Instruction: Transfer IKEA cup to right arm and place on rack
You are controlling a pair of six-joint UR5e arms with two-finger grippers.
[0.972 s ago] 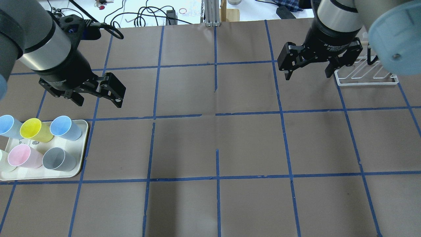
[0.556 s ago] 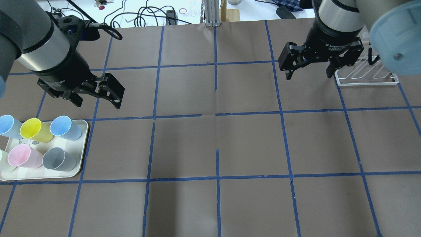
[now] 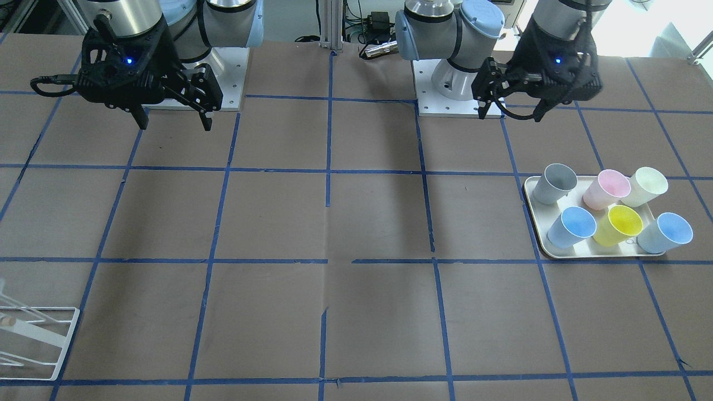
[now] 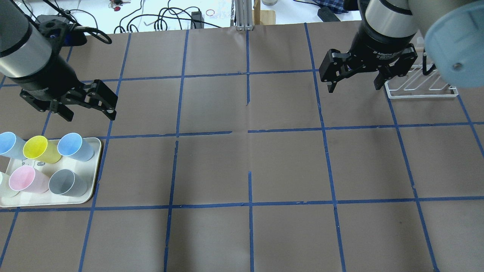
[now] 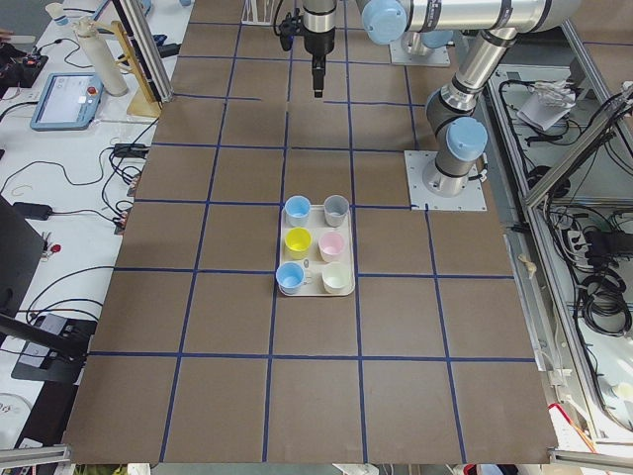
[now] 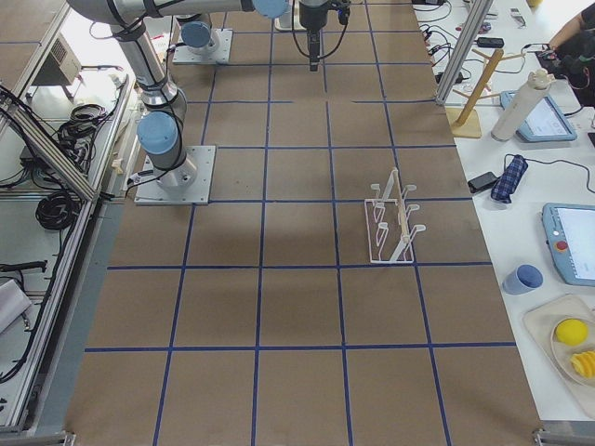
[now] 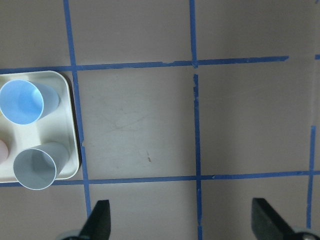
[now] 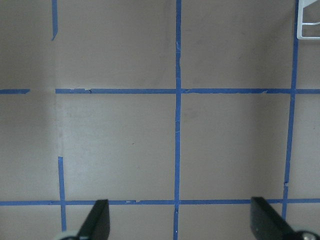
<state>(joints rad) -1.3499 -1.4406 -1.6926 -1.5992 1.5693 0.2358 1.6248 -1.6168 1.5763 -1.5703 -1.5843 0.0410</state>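
Two look-alike pale blue cups stand upright on the cream tray (image 4: pixel 30 199) at the table's left. The IKEA cup (image 4: pixel 75 147) is at the tray's inner far corner and also shows in the left wrist view (image 7: pixel 22 101). The second blue cup (image 4: pixel 9 145) is at the outer end. My left gripper (image 4: pixel 90 115) is open and empty, in the air just beyond the tray's inner corner. My right gripper (image 4: pixel 354 87) is open and empty, beside the white wire rack (image 4: pixel 419 96) at the far right.
The tray also holds a yellow cup (image 4: pixel 39 149), a pink cup (image 4: pixel 24 179), a grey cup (image 4: pixel 68 183) and a cream cup (image 3: pixel 646 184). Blue tape lines grid the brown table. Cables and clutter lie beyond the far edge.
My left gripper has moved left in the overhead view, toward the tray, still open. The right gripper has barely moved.
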